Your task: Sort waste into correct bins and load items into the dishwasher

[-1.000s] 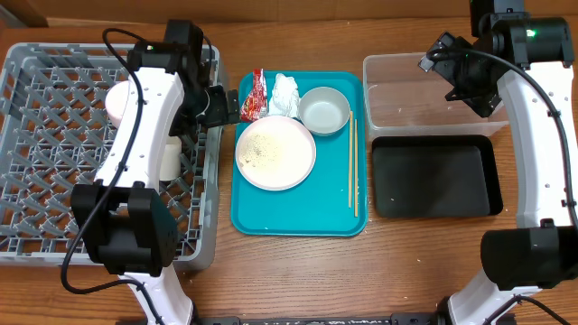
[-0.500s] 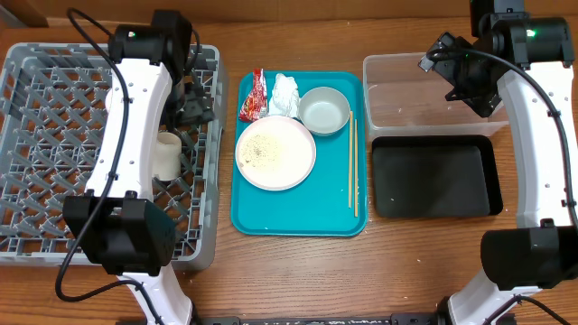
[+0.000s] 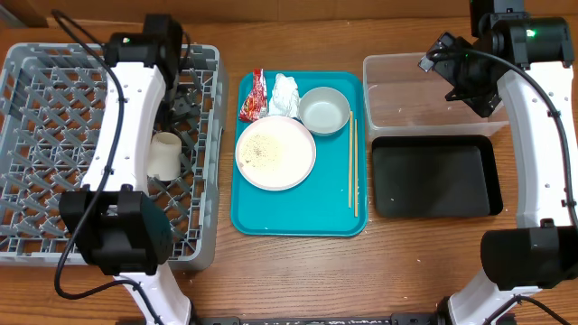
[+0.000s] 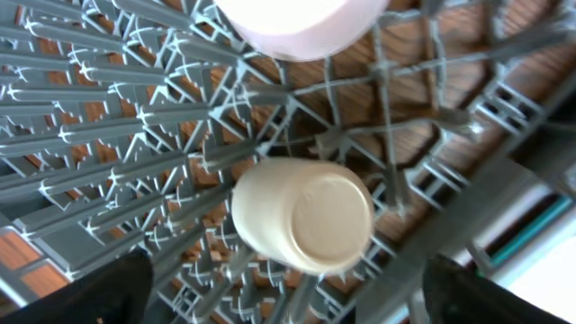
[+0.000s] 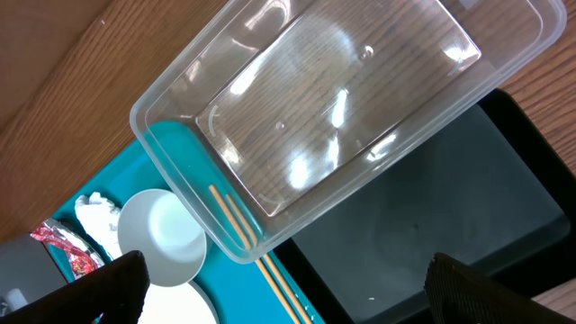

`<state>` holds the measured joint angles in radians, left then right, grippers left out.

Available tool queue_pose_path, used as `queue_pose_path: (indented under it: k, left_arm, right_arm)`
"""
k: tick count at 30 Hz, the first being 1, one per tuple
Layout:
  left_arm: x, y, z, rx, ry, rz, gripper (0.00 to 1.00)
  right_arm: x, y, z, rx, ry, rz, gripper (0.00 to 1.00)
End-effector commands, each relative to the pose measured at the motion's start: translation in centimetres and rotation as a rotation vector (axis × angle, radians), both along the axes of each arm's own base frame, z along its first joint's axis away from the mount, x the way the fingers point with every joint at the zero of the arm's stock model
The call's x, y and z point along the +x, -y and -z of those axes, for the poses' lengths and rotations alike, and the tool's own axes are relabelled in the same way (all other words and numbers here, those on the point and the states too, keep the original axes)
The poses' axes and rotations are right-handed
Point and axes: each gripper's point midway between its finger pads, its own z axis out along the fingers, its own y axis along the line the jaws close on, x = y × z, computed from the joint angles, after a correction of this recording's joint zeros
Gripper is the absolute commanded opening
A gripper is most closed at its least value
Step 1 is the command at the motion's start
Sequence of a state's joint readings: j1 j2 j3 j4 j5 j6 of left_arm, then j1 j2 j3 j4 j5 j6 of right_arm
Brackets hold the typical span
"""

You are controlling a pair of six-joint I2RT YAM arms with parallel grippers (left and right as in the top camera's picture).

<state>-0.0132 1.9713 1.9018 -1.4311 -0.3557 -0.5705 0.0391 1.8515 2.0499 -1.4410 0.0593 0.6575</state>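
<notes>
Left hand [image 4: 288,301], spread wide, hovered over the cup [image 4: 301,214] set base-up in the dish rack [image 3: 54,181] for washing; right hand [image 5: 292,292] hung parted above the clear tub [image 5: 342,117].

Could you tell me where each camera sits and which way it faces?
Overhead: fixed above the table, facing straight down; left arm and right arm show.
Left wrist: faces down into the grey rack at the cup; left fingertips at bottom corners.
Right wrist: faces down on the clear tub; right fingertips at bottom corners.
Shared: overhead and left wrist both show the cup.
</notes>
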Motion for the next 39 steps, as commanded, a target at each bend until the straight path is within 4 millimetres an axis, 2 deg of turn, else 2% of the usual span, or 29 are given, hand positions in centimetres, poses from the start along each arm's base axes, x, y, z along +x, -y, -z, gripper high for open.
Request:
queue_pose_path:
  k: [1, 4, 7, 14, 24, 35, 39]
  left_arm:
    - [-0.4, -1.2, 1.4, 0.006, -0.007, -0.064, 0.91]
    - [-0.5, -1.6, 2.2, -0.005, -0.011, -0.08, 0.83]
    - [0.0, -0.6, 3.0, -0.096, 0.008, -0.081, 0.79]
    - [1.4, 0.6, 3.2, -0.146, 0.062, -0.07, 0.79]
    - [1.1, 0.6, 3.4, -0.143, 0.054, -0.087, 0.75]
    - [-0.4, 0.7, 6.8, -0.138, -0.008, -0.09, 0.74]
    - [-0.4, 0.7, 7.0, -0.138, -0.007, -0.09, 0.73]
  right_arm:
    - [0.2, 0.2, -0.8, -0.01, 0.026, 0.002, 1.0]
    - [0.2, 0.3, -0.8, -0.01, 0.027, 0.003, 1.0]
    - [0.2, 0.2, -0.8, -0.01, 0.026, 0.002, 1.0]
    - [0.2, 0.2, -0.8, -0.01, 0.026, 0.002, 1.0]
    - [0.2, 0.2, -0.8, -0.01, 0.027, 0.002, 1.0]
    - [0.2, 0.2, -0.8, -0.01, 0.027, 0.002, 1.0]
    - [0.2, 0.2, -0.8, -0.01, 0.027, 0.002, 1.0]
